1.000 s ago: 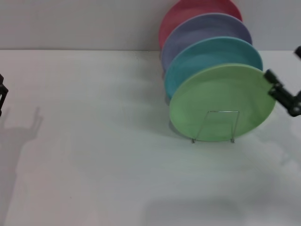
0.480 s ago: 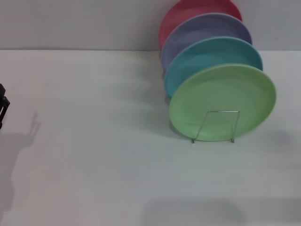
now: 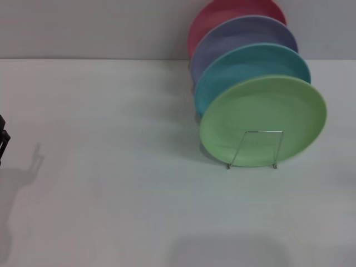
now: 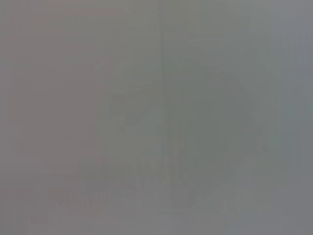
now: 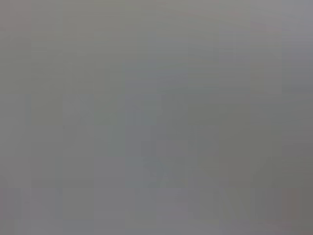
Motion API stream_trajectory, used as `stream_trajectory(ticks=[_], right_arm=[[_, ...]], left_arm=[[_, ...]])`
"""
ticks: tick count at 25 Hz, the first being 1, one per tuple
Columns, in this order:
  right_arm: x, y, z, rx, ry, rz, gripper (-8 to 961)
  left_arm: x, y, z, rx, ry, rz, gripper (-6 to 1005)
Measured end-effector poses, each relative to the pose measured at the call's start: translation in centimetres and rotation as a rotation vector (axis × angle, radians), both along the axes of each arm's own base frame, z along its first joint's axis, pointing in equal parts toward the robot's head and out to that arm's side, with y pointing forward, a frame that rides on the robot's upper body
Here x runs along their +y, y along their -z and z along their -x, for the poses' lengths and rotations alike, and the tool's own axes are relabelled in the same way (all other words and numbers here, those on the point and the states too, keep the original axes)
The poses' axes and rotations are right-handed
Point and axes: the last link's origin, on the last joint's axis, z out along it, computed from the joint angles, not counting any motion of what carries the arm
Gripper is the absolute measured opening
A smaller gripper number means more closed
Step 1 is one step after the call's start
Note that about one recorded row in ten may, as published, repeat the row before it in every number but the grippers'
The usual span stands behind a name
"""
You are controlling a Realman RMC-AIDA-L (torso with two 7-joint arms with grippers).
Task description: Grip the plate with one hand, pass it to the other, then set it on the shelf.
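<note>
Table (image 3: 111,194) is sitting mostly bare left of the rack (image 3: 253,149), which is holding four tilted plates: red (image 3: 222,14), lavender (image 3: 245,33), turquoise (image 3: 250,61), green plate (image 3: 262,119) at front. Right gripper has left the frame since a second ago. Left gripper (image 3: 3,139) is showing only at the left edge, lower than before; jaws: cannot tell.
</note>
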Motion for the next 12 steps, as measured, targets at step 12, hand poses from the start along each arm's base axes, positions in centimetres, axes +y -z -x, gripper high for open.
stream_trajectory(ticks=[12], right_arm=[[0.25,0.79,-1.14,0.062,0.077,0.023,739]], left_arm=[[-0.33,-0.39,0.02,0.017,0.01,-0.027,801]])
